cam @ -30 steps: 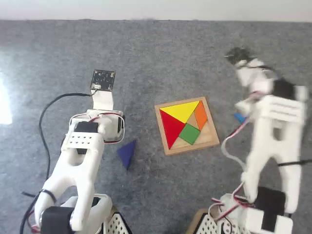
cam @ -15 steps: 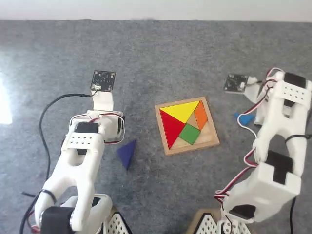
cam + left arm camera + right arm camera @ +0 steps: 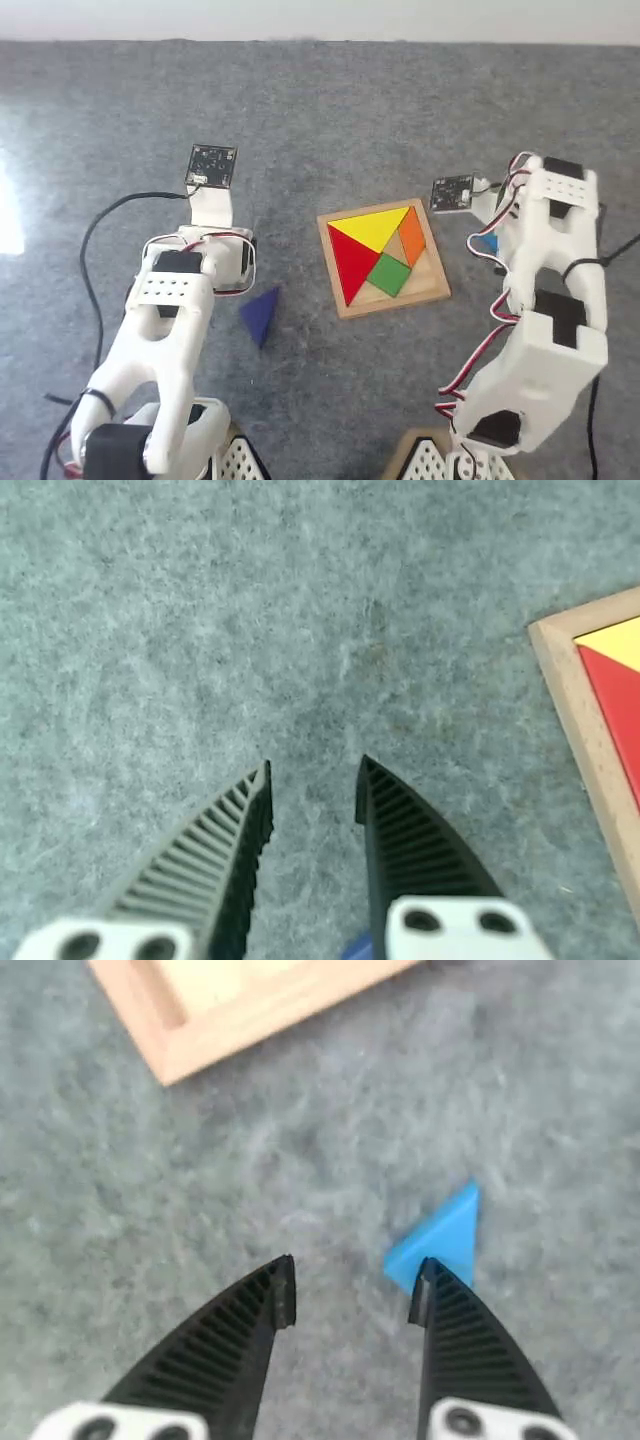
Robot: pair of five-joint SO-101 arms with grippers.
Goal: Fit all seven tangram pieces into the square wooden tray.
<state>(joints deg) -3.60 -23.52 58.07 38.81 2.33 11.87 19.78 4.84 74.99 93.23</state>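
Jaws open on both: right gripper [image 3: 352, 1290] just beside light-blue triangle [image 3: 440, 1235]; left gripper [image 3: 312, 775] empty, near tray [image 3: 568, 705] corner.

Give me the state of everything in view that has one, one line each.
square wooden tray, partly filled, some bare wood showing.
yellow piece, in the tray.
red piece, in the tray.
green piece, in the tray.
orange piece, in the tray.
dark blue triangle, loose, outside the tray.
light blue triangle, loose, outside the tray.
left pincer, open, empty.
right pincer, open, empty.
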